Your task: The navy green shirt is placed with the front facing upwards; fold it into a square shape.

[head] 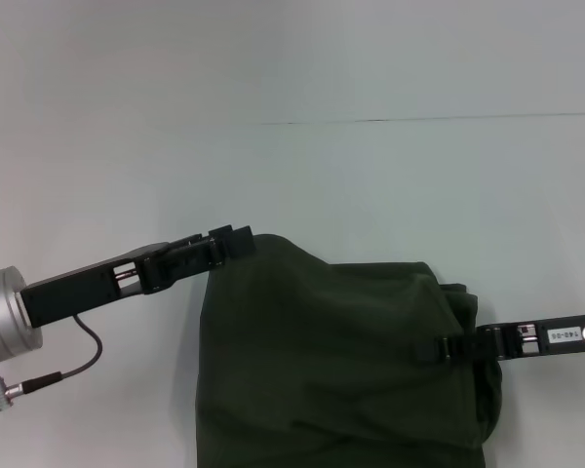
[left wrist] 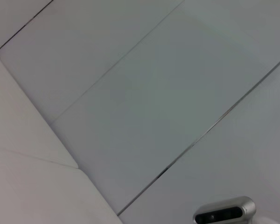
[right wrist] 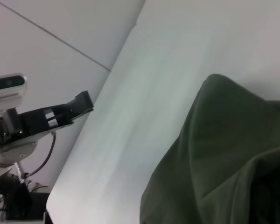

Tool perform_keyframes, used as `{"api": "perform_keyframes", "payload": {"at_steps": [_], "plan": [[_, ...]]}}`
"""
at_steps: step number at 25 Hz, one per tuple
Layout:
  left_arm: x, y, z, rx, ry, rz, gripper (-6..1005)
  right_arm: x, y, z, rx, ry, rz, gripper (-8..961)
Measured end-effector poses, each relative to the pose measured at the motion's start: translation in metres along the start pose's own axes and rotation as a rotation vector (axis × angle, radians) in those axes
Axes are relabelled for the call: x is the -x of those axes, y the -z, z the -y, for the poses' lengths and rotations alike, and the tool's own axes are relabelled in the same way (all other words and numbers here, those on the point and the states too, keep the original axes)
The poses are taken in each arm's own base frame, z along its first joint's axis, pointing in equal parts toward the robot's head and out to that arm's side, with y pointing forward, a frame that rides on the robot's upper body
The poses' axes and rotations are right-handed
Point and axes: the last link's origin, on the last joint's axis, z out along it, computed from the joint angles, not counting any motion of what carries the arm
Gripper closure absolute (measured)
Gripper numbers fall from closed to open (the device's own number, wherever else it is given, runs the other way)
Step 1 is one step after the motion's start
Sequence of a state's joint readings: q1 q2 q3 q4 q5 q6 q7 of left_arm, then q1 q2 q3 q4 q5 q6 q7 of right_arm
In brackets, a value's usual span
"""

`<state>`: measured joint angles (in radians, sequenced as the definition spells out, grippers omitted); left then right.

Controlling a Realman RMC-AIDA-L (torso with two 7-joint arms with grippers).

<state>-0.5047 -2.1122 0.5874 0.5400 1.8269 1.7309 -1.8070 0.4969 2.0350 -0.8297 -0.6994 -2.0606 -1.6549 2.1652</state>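
Note:
The navy green shirt (head: 341, 370) is bunched in a raised heap at the near middle of the white table (head: 302, 175), plain green side showing. My right gripper (head: 437, 349) reaches in from the right and is shut on a fold at the heap's right side. My left gripper (head: 232, 237) hovers by the heap's upper left peak. In the right wrist view the left gripper (right wrist: 85, 101) stands apart from the shirt (right wrist: 214, 154), open with no cloth in it. No print or neck shows.
Bare white table (right wrist: 130, 116) spreads behind and to both sides of the shirt. The left arm's grey wrist and cable (head: 78, 366) hang at the near left. The left wrist view shows only pale panels and the right arm's wrist camera (left wrist: 224, 212).

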Motion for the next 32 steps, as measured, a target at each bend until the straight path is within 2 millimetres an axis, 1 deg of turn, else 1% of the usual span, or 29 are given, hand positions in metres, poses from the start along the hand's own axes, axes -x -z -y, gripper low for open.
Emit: {"api": "perform_keyframes", "payload": {"at_steps": [3,6,10,12,14,17,19,22,26,32], "plan": [[0.0,0.001,0.0,-0.001,0.0,-0.004,100,0.0,0.005,0.002,0.01,-0.017,0.003,825],[-0.001,0.001,0.0,-0.004,-0.003,-0.005,100,0.002,0.013,0.005,0.01,-0.048,0.052,766],[-0.005,0.004,0.004,-0.029,-0.006,-0.019,101,0.006,0.026,0.015,-0.005,-0.133,0.118,603],[-0.009,0.007,0.007,-0.052,-0.005,-0.04,101,0.01,0.028,0.018,-0.016,-0.174,0.133,521],[-0.012,0.011,0.01,-0.082,-0.008,-0.061,101,0.015,0.024,0.019,-0.024,-0.211,0.139,432],[-0.016,0.016,0.014,-0.12,-0.024,-0.079,102,0.025,0.013,0.02,-0.039,-0.27,0.135,298],[-0.018,0.019,0.017,-0.142,-0.034,-0.084,102,0.031,0.005,0.021,-0.048,-0.317,0.132,245],[-0.02,0.02,0.018,-0.156,-0.043,-0.085,102,0.036,-0.003,0.024,-0.085,-0.363,0.116,166],[-0.021,0.019,0.018,-0.155,-0.047,-0.084,102,0.037,-0.007,0.03,-0.145,-0.399,0.091,174],[-0.023,0.017,0.017,-0.149,-0.053,-0.084,103,0.041,-0.009,0.03,-0.157,-0.408,0.1,206]]}}
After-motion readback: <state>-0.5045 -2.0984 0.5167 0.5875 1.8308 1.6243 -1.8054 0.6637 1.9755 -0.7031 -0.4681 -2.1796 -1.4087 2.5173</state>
